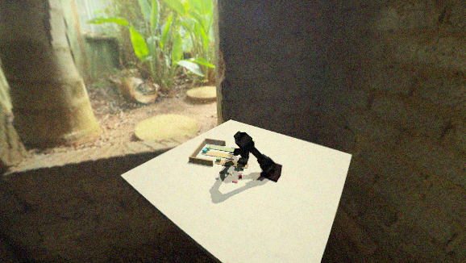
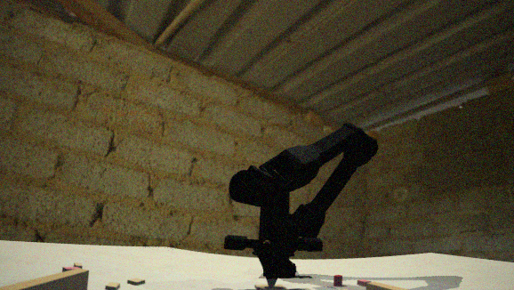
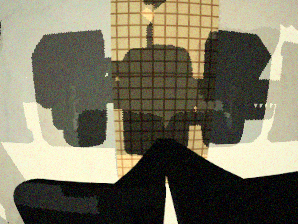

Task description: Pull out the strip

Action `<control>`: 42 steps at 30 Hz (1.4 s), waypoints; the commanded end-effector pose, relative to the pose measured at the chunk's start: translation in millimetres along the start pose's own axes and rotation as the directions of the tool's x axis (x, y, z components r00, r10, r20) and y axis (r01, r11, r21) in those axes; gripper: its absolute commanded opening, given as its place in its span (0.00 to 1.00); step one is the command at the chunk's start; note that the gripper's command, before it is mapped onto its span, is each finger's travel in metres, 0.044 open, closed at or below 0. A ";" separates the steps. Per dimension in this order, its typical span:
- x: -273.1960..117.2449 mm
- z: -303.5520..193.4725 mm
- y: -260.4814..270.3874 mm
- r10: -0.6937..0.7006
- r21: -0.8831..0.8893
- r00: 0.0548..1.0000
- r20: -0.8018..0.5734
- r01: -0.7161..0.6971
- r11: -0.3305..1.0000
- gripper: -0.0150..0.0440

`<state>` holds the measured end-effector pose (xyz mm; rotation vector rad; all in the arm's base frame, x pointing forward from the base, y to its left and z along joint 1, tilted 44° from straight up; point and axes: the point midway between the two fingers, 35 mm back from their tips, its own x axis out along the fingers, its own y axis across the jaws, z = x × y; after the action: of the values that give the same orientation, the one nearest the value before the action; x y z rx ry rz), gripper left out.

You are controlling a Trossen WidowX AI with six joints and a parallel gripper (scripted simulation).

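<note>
Fully closed and holding nothing, my gripper (image 3: 164, 145) pointed straight down with its tips at the checked tan strip (image 3: 165, 43), which ran away from me across the white table (image 1: 258, 218). From the top view I saw the open wooden tray (image 1: 200, 151) beside the arm; I could not make out the labelled cube.

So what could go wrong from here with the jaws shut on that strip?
1. The gripper is shut with nothing between its jaws, its tip pressing on the checkered tan strip; it could slide off mid-drag.
2. No labelled cube shows in the wrist view, so this may be the wrong strip.
</note>
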<state>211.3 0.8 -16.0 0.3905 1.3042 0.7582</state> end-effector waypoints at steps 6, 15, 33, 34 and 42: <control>3.6 -20.4 2.8 0.004 0.008 1.000 -0.023 -0.004 1.000 0.25; 3.4 -32.6 2.9 0.004 0.008 1.000 -0.024 -0.004 1.000 0.25; -39.1 -5.3 -1.4 0.003 -0.061 1.000 -0.024 -0.004 0.998 0.43; -39.2 -1.0 -1.1 0.003 -0.067 1.000 -0.023 -0.005 0.998 0.48; -41.8 26.2 -1.0 0.003 -0.070 1.000 -0.022 -0.005 0.998 0.83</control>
<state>222.4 -25.2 16.8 0.3225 1.2969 0.8106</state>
